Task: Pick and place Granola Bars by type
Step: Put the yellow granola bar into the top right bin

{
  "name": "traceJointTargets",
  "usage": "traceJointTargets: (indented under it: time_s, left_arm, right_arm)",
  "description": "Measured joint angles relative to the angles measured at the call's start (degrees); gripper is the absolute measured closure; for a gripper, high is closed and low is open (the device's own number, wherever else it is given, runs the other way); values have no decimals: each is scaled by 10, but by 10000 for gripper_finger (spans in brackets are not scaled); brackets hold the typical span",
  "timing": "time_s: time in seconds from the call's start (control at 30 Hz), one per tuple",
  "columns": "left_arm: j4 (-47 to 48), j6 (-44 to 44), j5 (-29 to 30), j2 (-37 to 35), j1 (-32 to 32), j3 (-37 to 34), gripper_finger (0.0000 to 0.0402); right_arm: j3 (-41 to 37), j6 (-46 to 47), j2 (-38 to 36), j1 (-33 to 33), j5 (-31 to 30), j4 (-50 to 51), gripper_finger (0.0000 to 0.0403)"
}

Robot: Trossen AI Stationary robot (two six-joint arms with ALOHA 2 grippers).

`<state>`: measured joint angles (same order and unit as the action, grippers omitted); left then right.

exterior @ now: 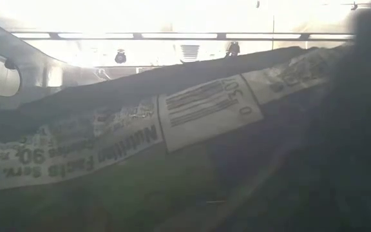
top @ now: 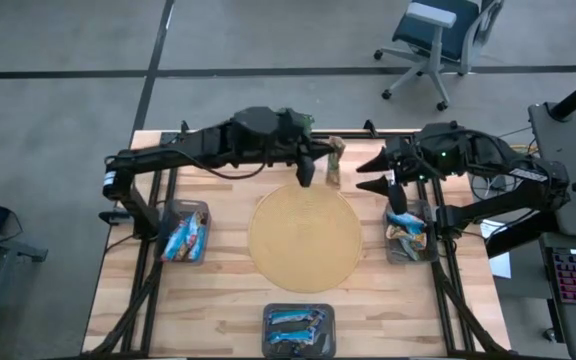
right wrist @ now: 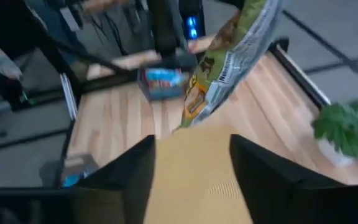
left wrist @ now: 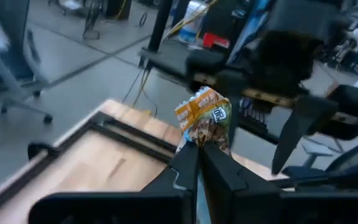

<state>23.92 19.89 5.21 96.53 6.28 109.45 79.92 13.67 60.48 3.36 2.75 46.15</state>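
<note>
My left gripper (top: 308, 172) reaches over the far middle of the table and is shut on a granola bar (top: 336, 158) in an orange, brown and green wrapper. My right gripper (top: 364, 175) stands open just right of that bar, its fingers pointing at it; in the right wrist view the bar (right wrist: 229, 62) slants in the air beyond the two spread fingers, apart from them. Blue-wrapped bars lie in a grey bin (top: 185, 232) at the left and in one (top: 298, 328) at the near edge. Mixed bars fill a bin (top: 408, 232) at the right. My left gripper (left wrist: 199, 155) pinches one end of the bar (left wrist: 202, 140) between its two fingers. The fingers come nearly level from the table's left. The rest of the bar (left wrist: 205, 115) stands out beyond the fingertips, lifted clear above the table's far edge.
A round tan mat (top: 304, 240) covers the table's middle. A printed wrapper (exterior: 205, 109) lies right against the low camera and blocks most of that view. Black frame rails run along the table's left and right sides. An office chair (top: 438, 40) stands beyond the far edge.
</note>
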Motion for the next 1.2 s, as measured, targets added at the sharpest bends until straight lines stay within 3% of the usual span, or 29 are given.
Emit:
traceJointTargets:
  time_s: [0.2, 0.4, 1.2]
  left_arm:
    - [-23, -47, -2, -10, -1, -1, 401]
    - [-45, -68, -16, -10, -2, -1, 401]
    - [-104, -80, -29, -10, -2, -1, 401]
  right_arm:
    - [2, 15, 16, 0, -29, -70, 143]
    - [1, 17, 27, 1, -30, -88, 108]
    - [1, 28, 56, 0, -60, -155, 117]
